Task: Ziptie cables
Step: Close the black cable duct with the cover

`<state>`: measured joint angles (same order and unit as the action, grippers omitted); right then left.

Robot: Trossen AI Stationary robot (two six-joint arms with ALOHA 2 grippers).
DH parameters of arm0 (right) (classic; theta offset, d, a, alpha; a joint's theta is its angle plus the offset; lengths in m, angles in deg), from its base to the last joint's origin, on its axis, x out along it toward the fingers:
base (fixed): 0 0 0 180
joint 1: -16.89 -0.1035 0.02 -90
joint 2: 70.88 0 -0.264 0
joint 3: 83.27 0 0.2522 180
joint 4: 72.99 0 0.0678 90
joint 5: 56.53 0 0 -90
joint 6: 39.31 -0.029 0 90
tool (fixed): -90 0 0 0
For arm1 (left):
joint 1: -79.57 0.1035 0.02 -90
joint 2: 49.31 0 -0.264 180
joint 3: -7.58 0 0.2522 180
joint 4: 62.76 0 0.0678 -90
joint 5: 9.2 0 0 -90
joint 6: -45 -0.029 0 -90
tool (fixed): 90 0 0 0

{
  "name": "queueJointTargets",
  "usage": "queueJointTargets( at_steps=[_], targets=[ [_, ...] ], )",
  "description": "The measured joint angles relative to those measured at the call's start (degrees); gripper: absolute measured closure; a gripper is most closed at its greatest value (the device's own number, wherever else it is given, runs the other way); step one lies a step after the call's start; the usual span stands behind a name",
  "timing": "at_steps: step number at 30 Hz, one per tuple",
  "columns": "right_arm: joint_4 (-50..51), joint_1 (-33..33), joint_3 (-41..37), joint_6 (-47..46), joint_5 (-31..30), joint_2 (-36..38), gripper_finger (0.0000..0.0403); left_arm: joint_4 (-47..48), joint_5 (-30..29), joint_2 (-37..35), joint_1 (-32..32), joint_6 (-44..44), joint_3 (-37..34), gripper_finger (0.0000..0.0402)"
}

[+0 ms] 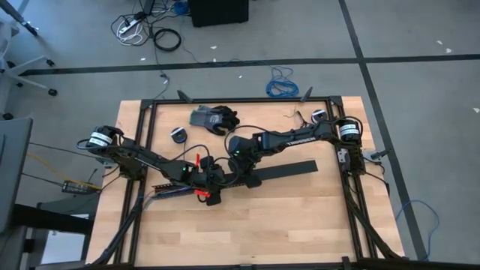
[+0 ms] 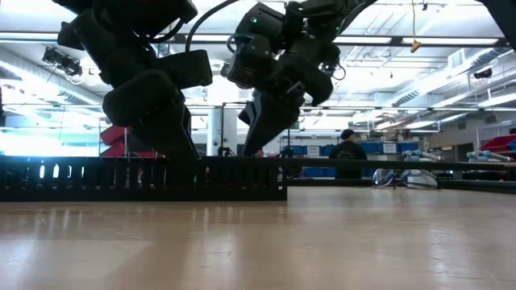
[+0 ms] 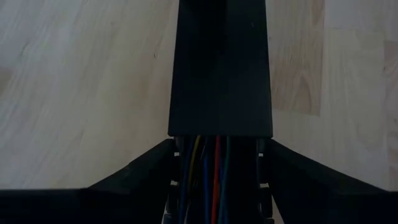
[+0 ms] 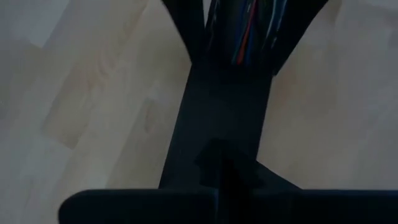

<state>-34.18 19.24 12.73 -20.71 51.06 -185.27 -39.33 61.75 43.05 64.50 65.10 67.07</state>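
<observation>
A long black slotted channel (image 1: 169, 187) lies flat on the wooden table, running left to right. The cables (image 3: 214, 180), thin coloured wires, lie inside its open stretch. A flat black lid (image 3: 221, 74) covers the channel's right part (image 1: 289, 169). My left gripper (image 3: 217, 165) straddles the channel just short of the lid's end, its fingers against the channel's sides. My right gripper (image 4: 227, 165), shut, points down at the lid's top close to that end (image 1: 244, 174). The low view shows both grippers (image 2: 173, 145) (image 2: 250, 149) coming down onto the channel (image 2: 145, 177). My left gripper has the channel's two side walls (image 3: 176, 163) between its fingers (image 3: 149, 171), beside the exposed wires. It comes slanting down from the table's left, looking along the channel. The channel stays flat on the table. My right gripper's shut fingertips (image 4: 217, 163) stand at the lid's top (image 4: 214, 118). I cannot tell whether they touch it.
A black frame (image 1: 146, 135) edges the table. A dark glove-like bundle (image 1: 214, 118) and a small round black part (image 1: 178, 135) lie behind the arms. Red pieces (image 1: 201, 193) show by the left gripper. Bare wood (image 1: 285, 225) stretches toward the near edge.
</observation>
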Motion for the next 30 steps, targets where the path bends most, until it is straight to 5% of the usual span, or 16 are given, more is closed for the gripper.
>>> queueJointTargets(
  at_steps=[12,24,30],
  targets=[
    [-5.0,0.5,-4.0,-1.2,1.4,-0.3,0.0403,0.0,0.0,0.0,0.0,-0.3,-0.1,0.0167],
    [-5.3,0.5,-4.1,-1.2,1.7,-0.6,0.0403,1.9,0.2,0.2,0.0,1.2,-0.3,0.0071],
    [-5.2,0.5,-4.1,-1.2,1.7,-0.6,0.0403,5.6,0.5,0.1,0.0,2.7,-0.2,0.0062]
  ],
)
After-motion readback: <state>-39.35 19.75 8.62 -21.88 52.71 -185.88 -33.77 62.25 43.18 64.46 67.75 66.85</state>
